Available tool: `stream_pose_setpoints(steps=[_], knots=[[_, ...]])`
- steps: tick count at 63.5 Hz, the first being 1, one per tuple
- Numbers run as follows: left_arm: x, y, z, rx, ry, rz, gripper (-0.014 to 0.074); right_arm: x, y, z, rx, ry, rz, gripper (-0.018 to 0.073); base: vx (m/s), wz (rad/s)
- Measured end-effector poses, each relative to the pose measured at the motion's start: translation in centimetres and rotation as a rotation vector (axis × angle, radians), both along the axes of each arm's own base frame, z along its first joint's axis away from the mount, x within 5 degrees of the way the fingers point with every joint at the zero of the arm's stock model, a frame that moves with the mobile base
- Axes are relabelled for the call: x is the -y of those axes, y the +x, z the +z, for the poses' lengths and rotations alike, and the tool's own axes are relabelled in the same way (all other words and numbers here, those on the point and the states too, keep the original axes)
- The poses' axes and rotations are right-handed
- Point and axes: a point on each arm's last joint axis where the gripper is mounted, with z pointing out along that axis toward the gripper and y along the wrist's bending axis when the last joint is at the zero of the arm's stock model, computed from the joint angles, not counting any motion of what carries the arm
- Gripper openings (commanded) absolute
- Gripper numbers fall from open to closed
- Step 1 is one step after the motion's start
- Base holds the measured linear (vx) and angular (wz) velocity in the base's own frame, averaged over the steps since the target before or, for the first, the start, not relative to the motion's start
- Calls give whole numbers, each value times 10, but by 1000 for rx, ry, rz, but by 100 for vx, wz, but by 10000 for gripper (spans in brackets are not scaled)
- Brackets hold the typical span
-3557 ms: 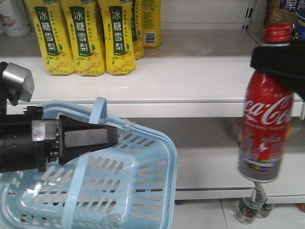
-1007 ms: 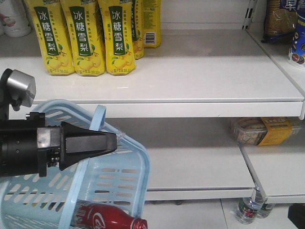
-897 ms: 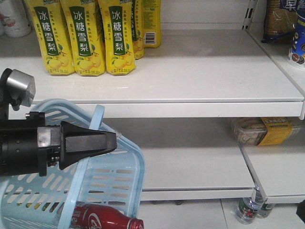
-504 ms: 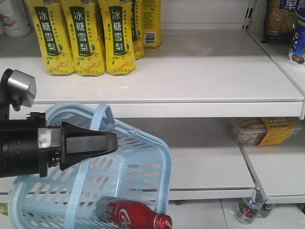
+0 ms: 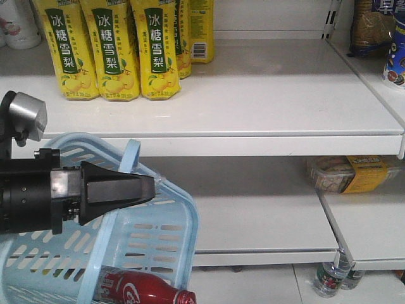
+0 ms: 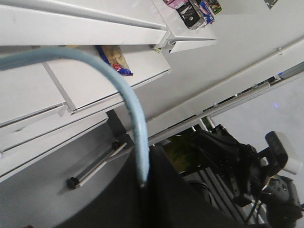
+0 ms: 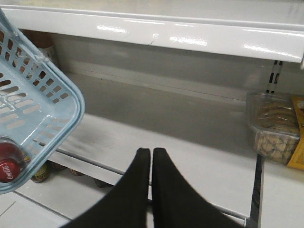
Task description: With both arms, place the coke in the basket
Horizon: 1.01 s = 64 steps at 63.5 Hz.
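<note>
The light blue basket (image 5: 161, 237) hangs tilted at the lower left of the front view. My left gripper (image 5: 152, 184) is shut on its thin handle (image 5: 130, 155). In the left wrist view the handle (image 6: 128, 99) curves down into the closed left gripper (image 6: 144, 183). The coke (image 5: 136, 290), with its red label and red cap, lies on its side in the bottom of the basket. In the right wrist view my right gripper (image 7: 151, 151) is shut and empty, to the right of the basket (image 7: 66, 102) and apart from it. The coke (image 7: 8, 164) shows in the basket's open mouth there.
Yellow drink bottles (image 5: 120, 50) stand on the upper white shelf (image 5: 253, 142). A clear snack box (image 5: 354, 174) sits on the lower shelf at the right, also seen as the box (image 7: 275, 130). Small bottles (image 5: 332, 278) stand on the floor below.
The coke, held high at the right 3.6 s ago, now lies in the basket. The basket swung right half a second ago and has swung back left. The left arm has held still.
</note>
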Motion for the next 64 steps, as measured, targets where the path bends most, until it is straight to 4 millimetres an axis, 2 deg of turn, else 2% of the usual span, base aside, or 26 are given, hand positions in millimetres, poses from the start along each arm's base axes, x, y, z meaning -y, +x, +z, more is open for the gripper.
stream_pose_setpoints(steps=[15,32,45,64], knots=[[-4,2,-11,235,226,-44,-8,0,0,0,1,0,0,-5,0,0],[-10,-3,-10,251,265,19,-6,0,0,0,1,0,0,-5,0,0],[-33,-26,-14,164,298,258,-6,0,0,0,1,0,0,-5,0,0],[-68,-78,-58,27,400,495,-6,0,0,0,1,0,0,-5,0,0]])
